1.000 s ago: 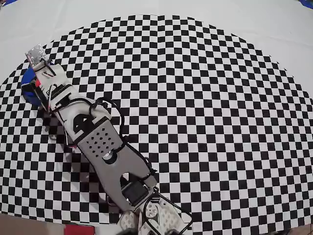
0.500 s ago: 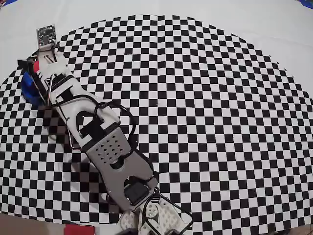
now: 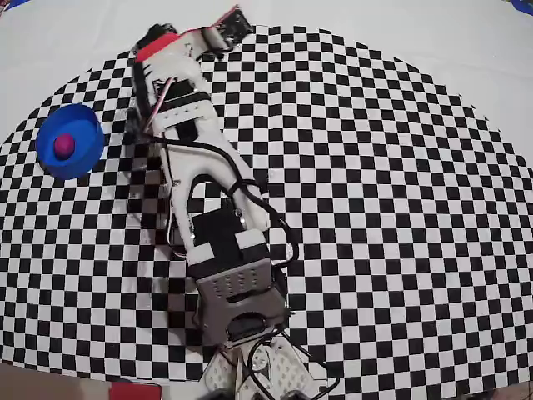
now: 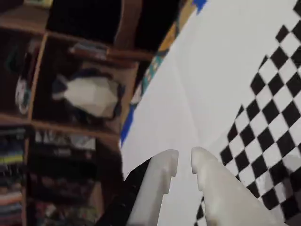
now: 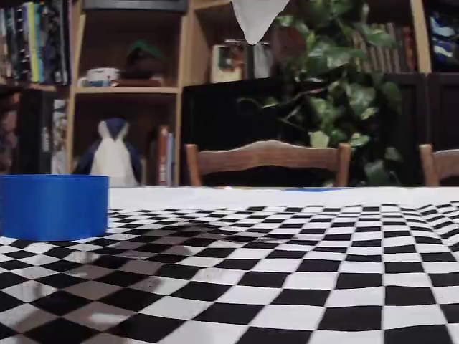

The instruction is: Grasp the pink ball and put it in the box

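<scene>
In the overhead view the pink ball (image 3: 64, 147) lies inside the blue box (image 3: 87, 133) at the left edge of the checkered cloth (image 3: 375, 208). The gripper (image 4: 184, 162) is raised toward the upper left of the frame, well apart from the box; in the wrist view its white fingers (image 4: 162, 176) stand slightly apart, holding nothing.

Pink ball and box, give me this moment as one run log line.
pink ball: inside box | gripper: empty, fingers slightly apart, raised off the cloth | task: placement looks done
</scene>
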